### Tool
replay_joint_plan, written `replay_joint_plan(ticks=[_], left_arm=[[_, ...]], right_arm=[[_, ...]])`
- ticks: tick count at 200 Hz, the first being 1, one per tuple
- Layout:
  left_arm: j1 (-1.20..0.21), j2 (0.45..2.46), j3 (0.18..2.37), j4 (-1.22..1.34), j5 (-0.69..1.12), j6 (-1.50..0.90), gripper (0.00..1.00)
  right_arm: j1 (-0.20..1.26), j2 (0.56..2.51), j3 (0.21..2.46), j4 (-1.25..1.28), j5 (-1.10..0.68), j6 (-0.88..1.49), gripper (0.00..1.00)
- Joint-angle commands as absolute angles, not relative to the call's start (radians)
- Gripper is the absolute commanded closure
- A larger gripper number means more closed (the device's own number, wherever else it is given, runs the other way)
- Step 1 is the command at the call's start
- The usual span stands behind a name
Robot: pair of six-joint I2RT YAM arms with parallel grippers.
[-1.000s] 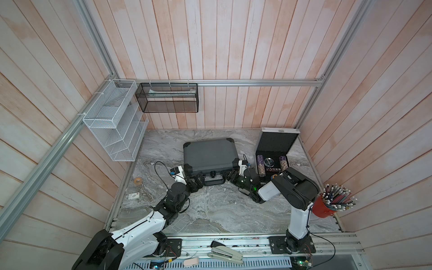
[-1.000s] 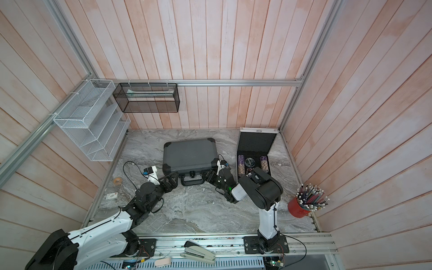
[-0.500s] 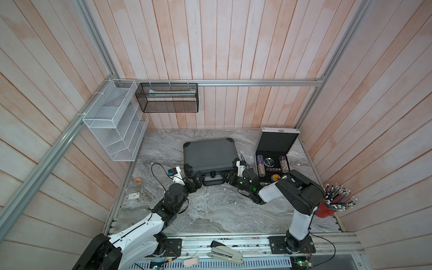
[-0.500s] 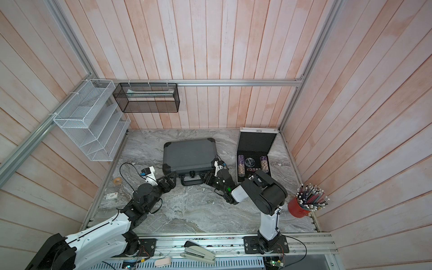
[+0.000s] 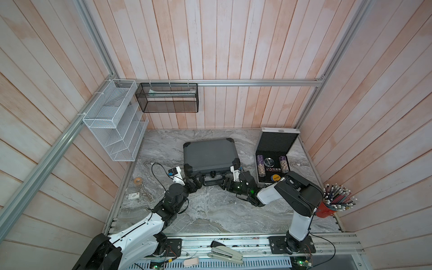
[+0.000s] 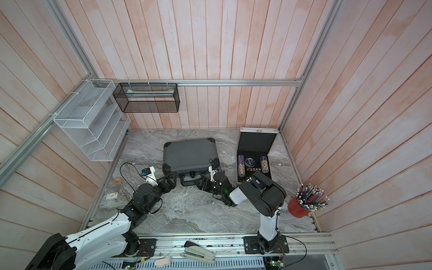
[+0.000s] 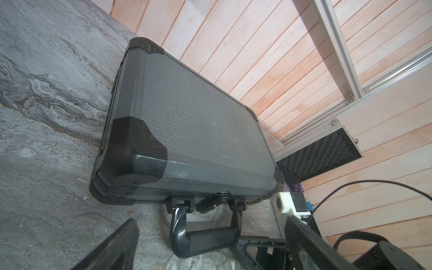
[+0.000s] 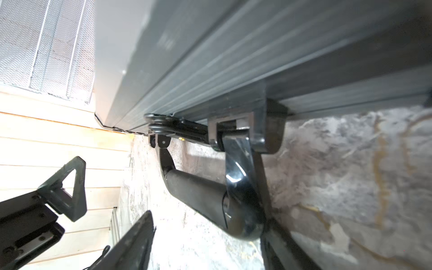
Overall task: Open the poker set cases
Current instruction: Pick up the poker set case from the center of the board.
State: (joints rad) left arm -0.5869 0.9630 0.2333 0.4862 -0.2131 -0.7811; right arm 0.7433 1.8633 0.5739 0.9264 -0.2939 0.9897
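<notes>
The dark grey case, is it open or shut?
Shut. The dark grey case lies flat, lid down on its base; no lining shows, unlike the silver case beside it.

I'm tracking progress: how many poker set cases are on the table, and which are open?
2. The dark grey case lies shut mid-table; the silver case stands open, on the right arm side of it. No others show.

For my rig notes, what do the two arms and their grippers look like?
The left arm and right arm: white shells, black joints. The left gripper and right gripper: black, fingers with triangular cut-outs. White wrist camera mounts, black cables.
</notes>
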Motion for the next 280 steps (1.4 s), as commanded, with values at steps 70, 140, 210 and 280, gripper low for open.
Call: replay_joint_plan(ticks=[70, 140, 210, 280], left_arm=[[-0.581, 1.114, 0.177, 0.647, -0.100, -0.926, 0.01], [-0.582, 1.261, 0.159, 0.795, -0.039, -1.016, 0.04], [-0.573, 1.367, 0.144, 0.897, -0.009, -1.101, 0.09], [-0.561, 1.599, 0.148, 1.125, 0.076, -1.212, 0.24]], right_arm=[[0.689, 1.964, 0.529, 1.083, -0.317, 1.118, 0.34], [0.687, 1.998, 0.548, 1.155, -0.327, 1.155, 0.38], [0.686, 2.007, 0.568, 1.174, -0.317, 1.178, 0.44], [0.686, 1.992, 0.565, 1.179, -0.318, 1.185, 0.44]])
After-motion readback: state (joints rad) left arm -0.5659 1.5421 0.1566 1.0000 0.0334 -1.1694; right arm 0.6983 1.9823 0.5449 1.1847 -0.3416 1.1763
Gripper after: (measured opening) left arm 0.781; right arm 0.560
